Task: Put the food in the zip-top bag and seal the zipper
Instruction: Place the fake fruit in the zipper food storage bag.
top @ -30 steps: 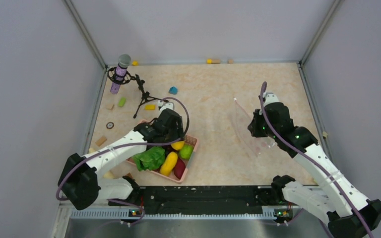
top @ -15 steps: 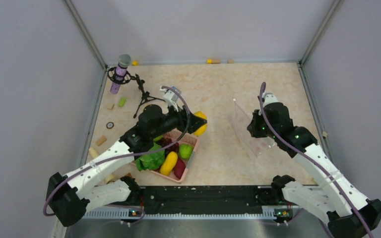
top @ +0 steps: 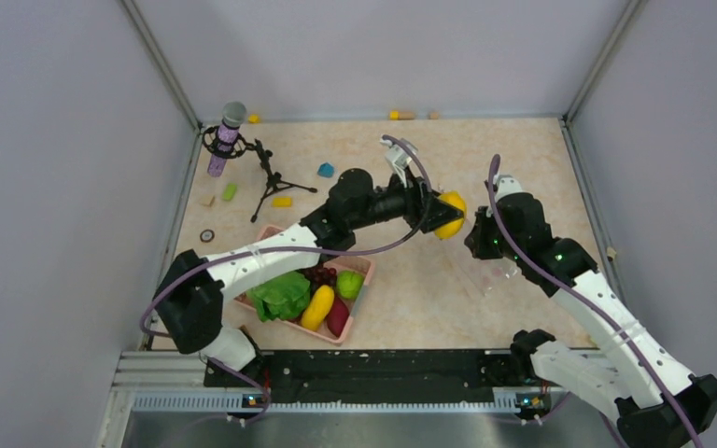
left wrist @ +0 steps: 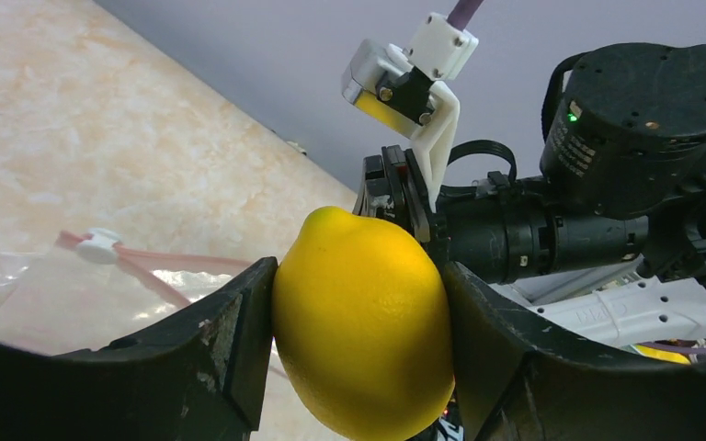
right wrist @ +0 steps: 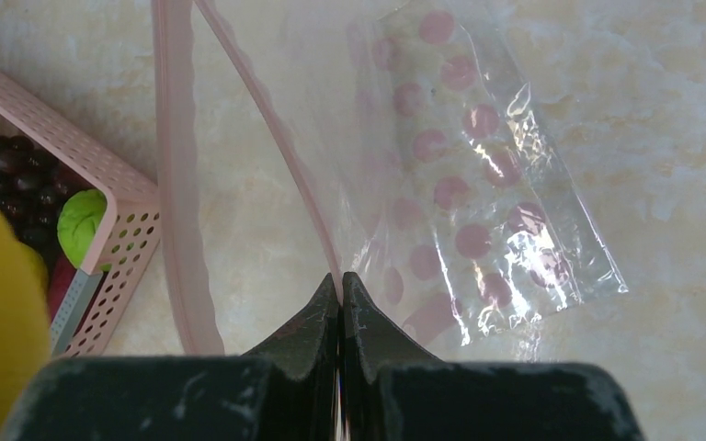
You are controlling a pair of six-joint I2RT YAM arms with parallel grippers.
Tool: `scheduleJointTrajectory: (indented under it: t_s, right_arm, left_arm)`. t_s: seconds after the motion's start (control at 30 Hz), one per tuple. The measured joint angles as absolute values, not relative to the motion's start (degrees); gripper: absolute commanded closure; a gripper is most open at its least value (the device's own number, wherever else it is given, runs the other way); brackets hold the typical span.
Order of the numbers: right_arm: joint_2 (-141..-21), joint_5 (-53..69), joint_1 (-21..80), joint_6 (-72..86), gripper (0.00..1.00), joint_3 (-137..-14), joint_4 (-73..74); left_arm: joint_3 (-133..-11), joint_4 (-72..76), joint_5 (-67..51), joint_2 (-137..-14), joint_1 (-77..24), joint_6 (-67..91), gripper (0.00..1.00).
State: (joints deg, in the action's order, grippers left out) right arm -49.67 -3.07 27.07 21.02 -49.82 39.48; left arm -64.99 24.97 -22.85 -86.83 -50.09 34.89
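We see the left gripper (top: 437,213) clamped on the smooth yellow toy lemon (top: 450,216), held above the beige marbled table (top: 411,299) just at nine o'clock from the right gripper (right wrist: 341,287). The right jaws are pressed together on the mouth edge of the clear crinkly zip-top bag (right wrist: 487,193), whose pink zipper strip (right wrist: 173,184) stands parted. At seven o'clock from the lemon, the pink perforated plastic basket (right wrist: 74,138) holds the green leafy lettuce (top: 282,296), yellow banana (top: 317,306), dark grapes (top: 320,275) and a round green fruit (top: 349,283).
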Motion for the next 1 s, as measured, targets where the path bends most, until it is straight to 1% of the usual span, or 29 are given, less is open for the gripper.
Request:
scheduleJointTrajectory:
  t_s: [0.13,0.17,0.47,0.63,0.7,0.73,0.77,0.9,0.93,0.97,1.0]
  right_arm:
    - [-49.7,-2.7,27.1,21.0,1.00,-49.8,39.5]
    - [-49.7,-2.2,27.1,21.0,1.00,-49.8,39.5]
    - [-49.3,1.2,27.1,21.0,0.99,-49.5,39.0]
    - [-48.8,1.6,26.7,21.1,0.99,-49.4,39.0]
    - [-48.6,1.6,26.6,21.1,0.99,-49.4,39.0]
    - [-48.6,1.6,26.4,21.2,0.99,-49.4,39.0]
    - [-48.4,1.6,26.3,21.2,0.99,-49.4,39.0]
    - [-48.2,1.5,25.7,21.2,0.99,-49.4,39.0]
    - [-48.1,1.5,25.6,21.2,0.99,-49.4,39.0]
    - [-48.1,1.6,25.5,21.2,0.98,-49.4,39.0]
    - [-48.1,1.6,25.3,21.2,0.98,-49.4,39.0]
  left_arm:
    - [-65.9,26.9,-20.3,-90.4,-52.2,35.0,0.98]
    - [-66.0,27.3,-17.0,-92.8,-53.1,35.2,0.98]
    - [-65.8,26.5,-8.0,-96.0,-53.6,35.9,0.95]
    - [-63.7,25.2,-3.9,-95.4,-54.0,35.9,0.90]
    - [-62.3,24.7,-3.0,-95.1,-54.1,35.9,0.86]
    - [-61.9,24.3,-2.7,-95.1,-54.2,35.8,0.81]
    - [-61.7,23.9,-2.5,-95.1,-54.3,35.8,0.74]
    - [-61.6,22.8,-2.4,-95.1,-55.2,35.8,0.32]
    - [-61.6,22.7,-2.7,-95.1,-55.4,35.8,0.19]
    - [-61.6,22.6,-2.9,-95.0,-55.5,35.7,0.10]
    - [-61.6,22.6,-3.2,-95.0,-55.7,35.6,0.06]
